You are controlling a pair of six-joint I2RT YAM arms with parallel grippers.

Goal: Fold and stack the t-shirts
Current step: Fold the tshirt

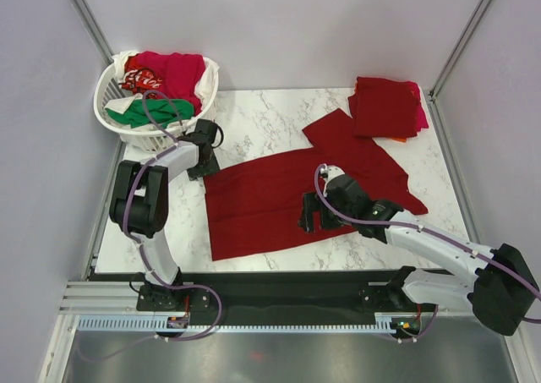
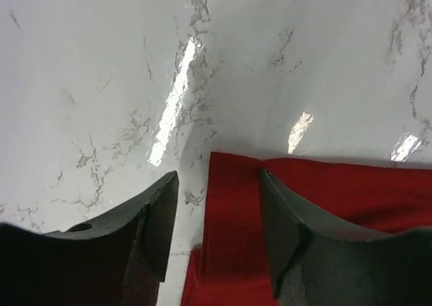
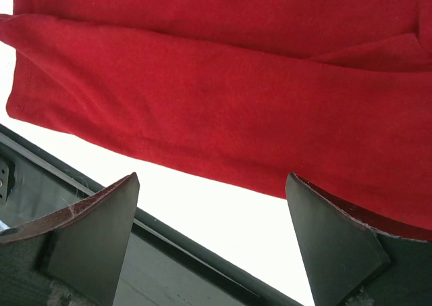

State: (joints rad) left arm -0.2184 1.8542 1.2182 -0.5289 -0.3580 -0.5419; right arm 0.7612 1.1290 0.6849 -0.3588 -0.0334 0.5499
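**Top view:** a dark red shirt [image 1: 279,201] lies spread on the marble table [image 1: 262,121]. One sleeve reaches toward a stack [image 1: 385,104] of folded shirts well beyond the right gripper [image 1: 308,214]. Orange and pink edges peep from under the stack, and the rest of those layers is hidden. The left gripper [image 1: 203,156] sits at the shirt's far left corner, its fingertips masked by its own body. The right gripper sits at the near hem.

**Left wrist view:** the left gripper [image 2: 216,177] has its jaws partly apart with nothing pinched. The shirt [image 2: 351,191] lies flat, its corner just ahead of and between the tips. One finger is over bare marble and the other over cloth, and the nearer cloth is cut off by the frame.

**Right wrist view:** the right gripper [image 3: 212,181] is spread wide and empty. The shirt [image 3: 236,83] has its hem just ahead of the tips. The cloth passes behind one finger, where contact cannot be made out.

Close behind the left gripper stands a basket [image 1: 114,117] of jumbled shirts [image 1: 169,70] in red, green and white, their outlines indistinct.
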